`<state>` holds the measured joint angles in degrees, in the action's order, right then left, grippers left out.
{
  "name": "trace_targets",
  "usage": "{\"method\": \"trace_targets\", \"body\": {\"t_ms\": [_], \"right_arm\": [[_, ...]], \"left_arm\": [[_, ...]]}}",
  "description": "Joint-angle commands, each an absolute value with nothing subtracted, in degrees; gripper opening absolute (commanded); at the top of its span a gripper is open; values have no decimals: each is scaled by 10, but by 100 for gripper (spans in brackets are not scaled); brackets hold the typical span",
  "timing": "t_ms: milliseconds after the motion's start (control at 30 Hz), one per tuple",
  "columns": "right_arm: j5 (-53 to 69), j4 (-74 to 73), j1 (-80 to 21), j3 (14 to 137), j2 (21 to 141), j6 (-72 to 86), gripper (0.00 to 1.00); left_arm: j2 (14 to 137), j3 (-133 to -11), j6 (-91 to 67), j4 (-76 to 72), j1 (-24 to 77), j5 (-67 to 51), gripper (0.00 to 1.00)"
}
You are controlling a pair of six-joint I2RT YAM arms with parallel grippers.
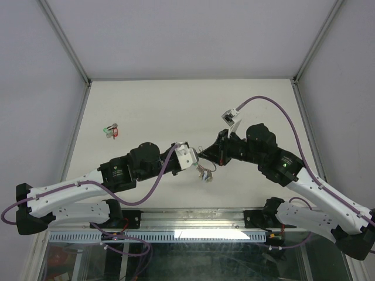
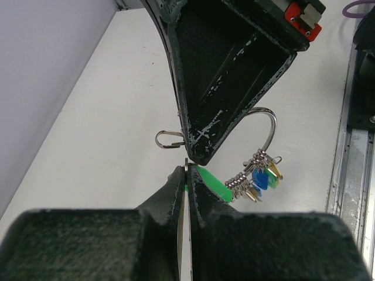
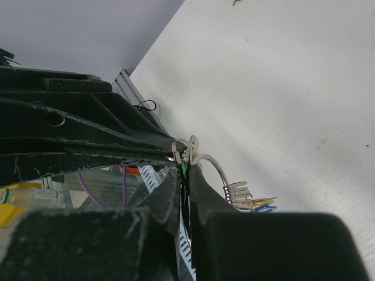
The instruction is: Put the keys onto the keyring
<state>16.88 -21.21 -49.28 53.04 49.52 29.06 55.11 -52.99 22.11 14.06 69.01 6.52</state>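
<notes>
Both grippers meet tip to tip above the table's near middle. My left gripper is shut on a thin metal key with a green plastic head; the blade shows edge-on between its tips. My right gripper is shut on the keyring, a curved silver wire, at its looped end. Several small keys hang from the ring in a bunch, with blue and yellow tags. The exact contact between key and ring is hidden by the fingers.
A small pair of keys with green and red heads lies on the white table at the far left. Metal frame posts and grey walls bound the table. A slotted rail runs along the near edge.
</notes>
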Motion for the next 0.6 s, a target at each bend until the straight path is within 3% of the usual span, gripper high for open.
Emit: {"method": "trace_targets", "body": {"t_ms": [0,567], "right_arm": [[172,-155,-496,552,488,308,0],[188,-154,-496,546,501,312,0]], "left_arm": [[541,-556,231,104,690,79,0],[544,-563,239,101,691,88,0]]}}
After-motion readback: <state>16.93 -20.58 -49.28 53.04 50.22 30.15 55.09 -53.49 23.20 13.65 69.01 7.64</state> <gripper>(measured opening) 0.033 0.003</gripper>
